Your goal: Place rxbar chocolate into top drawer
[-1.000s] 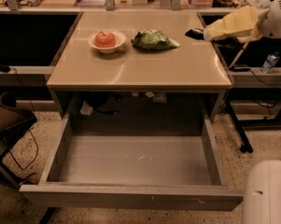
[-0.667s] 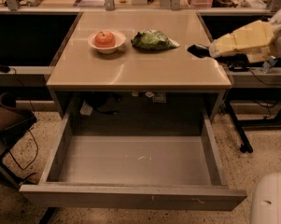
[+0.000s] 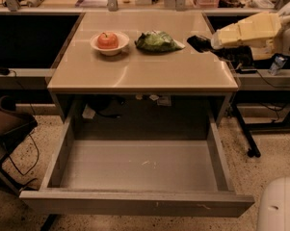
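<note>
1. The top drawer (image 3: 135, 203) is sticking far out from under the beige table (image 3: 144, 73), wide open.
2. The drawer's grey floor is showing, with a few pale scratch marks on it. Its front panel is looking scuffed too.
3. A small white bowl (image 3: 111, 50) is sitting on the back left part of the table. A round red apple (image 3: 107, 39) is sitting inside the bowl.
4. A crinkly green snack bag (image 3: 156, 41) is lying just to the right of the bowl, not touching it.
5. The robot's pale yellow arm (image 3: 250, 30) is reaching in from the right side.
6. The gripper (image 3: 213, 46) is hanging over the back right edge of the table, near the green bag but apart from it.
7. The gripper is pinching the rxbar chocolate (image 3: 197, 43), closed tight on one end of it.
8. The rxbar chocolate is showing as a small dark shape poking out to the left of the gripper. It is up in the air above the table, well apart from the drawer.
</note>
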`<action>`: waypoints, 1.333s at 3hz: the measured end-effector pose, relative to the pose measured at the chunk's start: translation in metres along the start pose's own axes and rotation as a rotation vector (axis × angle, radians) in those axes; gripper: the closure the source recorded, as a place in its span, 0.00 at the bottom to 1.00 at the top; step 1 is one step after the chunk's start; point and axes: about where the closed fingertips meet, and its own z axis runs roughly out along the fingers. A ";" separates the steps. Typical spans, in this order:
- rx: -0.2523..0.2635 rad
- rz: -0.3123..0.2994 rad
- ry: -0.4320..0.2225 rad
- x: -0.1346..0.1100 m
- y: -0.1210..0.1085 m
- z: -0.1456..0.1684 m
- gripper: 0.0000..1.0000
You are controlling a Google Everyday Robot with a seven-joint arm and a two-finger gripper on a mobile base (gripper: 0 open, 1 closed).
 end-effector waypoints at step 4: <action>-0.299 0.447 0.201 0.042 0.068 -0.051 1.00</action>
